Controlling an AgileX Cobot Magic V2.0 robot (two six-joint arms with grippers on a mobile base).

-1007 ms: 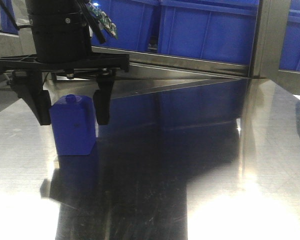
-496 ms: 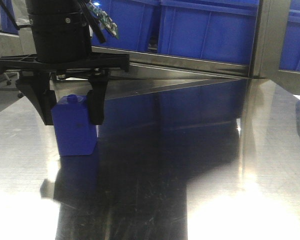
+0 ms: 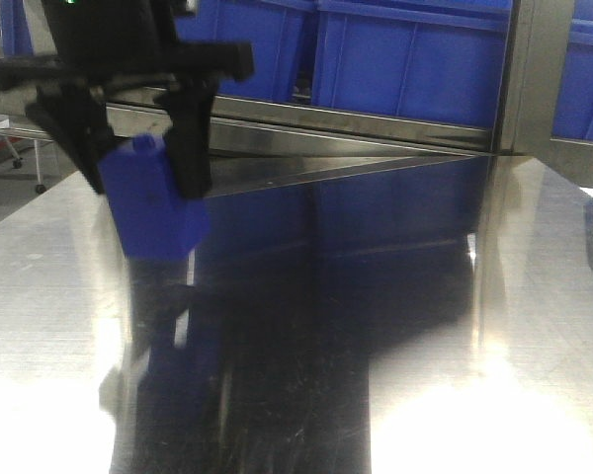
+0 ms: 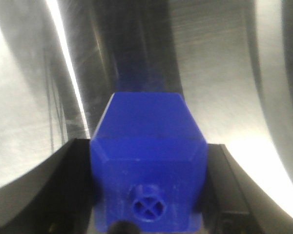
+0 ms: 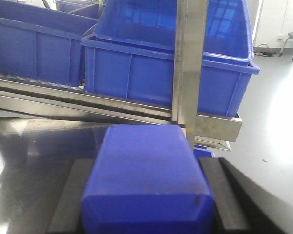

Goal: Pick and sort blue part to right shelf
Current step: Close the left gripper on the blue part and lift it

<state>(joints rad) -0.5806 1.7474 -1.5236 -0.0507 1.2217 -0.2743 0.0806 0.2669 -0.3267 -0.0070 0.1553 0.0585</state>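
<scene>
In the right wrist view the blue part [image 5: 149,170] fills the gap between my right gripper's [image 5: 147,204] black fingers [image 5: 71,195], which are shut on it; its cap end is hidden. Straight beyond it stands the right shelf [image 5: 88,105] with its steel front rail and blue bins [image 5: 161,73]. My left gripper [image 3: 143,193] is shut on a squatter blue block [image 3: 158,212] with a small round knob [image 4: 147,208], held tilted above the steel table [image 3: 425,326]. The right gripper is outside the front view.
A steel upright post [image 5: 188,63] rises just behind the blue part, between the bins. In the front view the shelf rail [image 3: 376,128] and bins [image 3: 415,59] run along the table's far edge, with a post [image 3: 534,79] at the right.
My left gripper's fingers have shut on the squat blue block and lifted it off the table, tilting it. Before, it stood on the surface between open fingers.
</scene>
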